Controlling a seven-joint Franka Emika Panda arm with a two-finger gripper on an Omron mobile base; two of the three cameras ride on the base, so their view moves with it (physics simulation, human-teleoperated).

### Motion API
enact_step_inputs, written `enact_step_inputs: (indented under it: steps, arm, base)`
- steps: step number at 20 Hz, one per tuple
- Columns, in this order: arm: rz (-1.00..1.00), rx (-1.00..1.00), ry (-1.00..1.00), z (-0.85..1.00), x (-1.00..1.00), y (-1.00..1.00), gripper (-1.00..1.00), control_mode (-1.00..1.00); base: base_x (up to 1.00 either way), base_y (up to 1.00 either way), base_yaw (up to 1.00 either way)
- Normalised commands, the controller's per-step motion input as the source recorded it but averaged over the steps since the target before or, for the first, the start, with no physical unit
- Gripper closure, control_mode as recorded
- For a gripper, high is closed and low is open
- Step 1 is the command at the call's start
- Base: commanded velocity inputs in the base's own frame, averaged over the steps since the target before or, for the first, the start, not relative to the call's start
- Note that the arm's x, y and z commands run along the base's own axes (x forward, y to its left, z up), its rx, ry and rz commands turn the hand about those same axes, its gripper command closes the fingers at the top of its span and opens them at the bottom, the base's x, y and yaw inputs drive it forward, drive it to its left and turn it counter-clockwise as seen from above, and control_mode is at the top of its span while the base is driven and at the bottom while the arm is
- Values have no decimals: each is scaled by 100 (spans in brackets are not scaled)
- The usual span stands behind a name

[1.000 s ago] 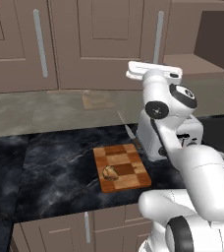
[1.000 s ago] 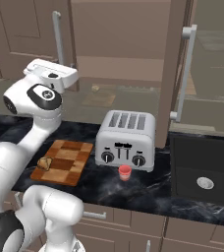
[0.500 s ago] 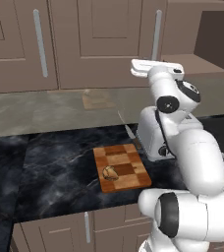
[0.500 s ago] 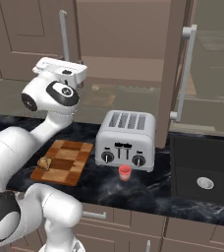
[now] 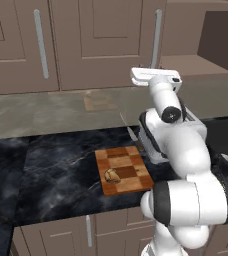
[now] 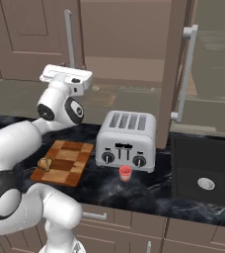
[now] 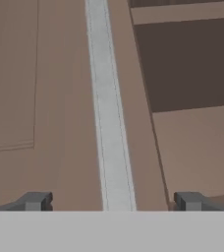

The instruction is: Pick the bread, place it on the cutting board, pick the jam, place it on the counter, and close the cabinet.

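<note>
Before the cabinet [image 7: 60, 98], claw [image 7: 111, 202] wide open, tips astride its silver handle [image 7: 109, 123]; bread [image 5: 111, 175] on cutting board [image 5: 123, 170], jam [image 6: 126, 172] on desk [image 6: 149, 190] by toaster [image 6: 127, 140]

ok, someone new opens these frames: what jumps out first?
The white arm's gripper, jaws wide, faces the cabinet door's silver handle. On the black counter, the bread sits on the cutting board. The jam stands before the toaster.
</note>
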Motion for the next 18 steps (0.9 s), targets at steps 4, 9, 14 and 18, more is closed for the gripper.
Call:
enact_step_inputs:
  steps: [4, 9, 14, 18]
  arm:
    - [7, 0, 0, 0, 24, 14, -100, -100]
    - [3, 0, 0, 0, 39, 3, -100, -100]
    - [1, 0, 0, 0, 44, 0, -100, -100]
    - [1, 0, 0, 0, 53, 0, -100, -100]
  base:
    - [0, 0, 0]
    - [0, 0, 0]
    - [0, 0, 0]
    - [0, 0, 0]
